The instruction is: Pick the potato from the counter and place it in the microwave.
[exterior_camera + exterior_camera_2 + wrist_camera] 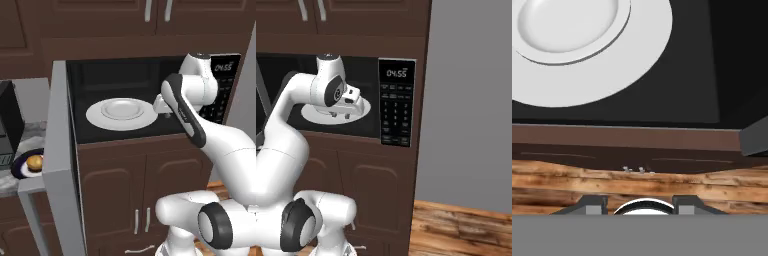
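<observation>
The potato (34,162) is a small golden-brown lump resting on a small dark plate (22,169) on the grey marbled counter (32,131), far left and below the microwave. The microwave (115,80) stands open, its grey door (57,150) swung out to the left. A white plate (121,114) lies on its black floor. My gripper (165,115) hangs at the right front of the opening, beside the white plate (363,107), pointing down. In the hand view my gripper (639,206) is open with nothing between its tips, over the floor, in front of the white plate (587,50) and the microwave's sill.
A black coffee machine (7,125) stands on the counter behind the potato. The open door stands between the potato and the microwave's opening. The keypad panel (396,107) with its clock is right of the opening. Dark cabinet doors (125,200) sit below, over a wooden floor (466,230).
</observation>
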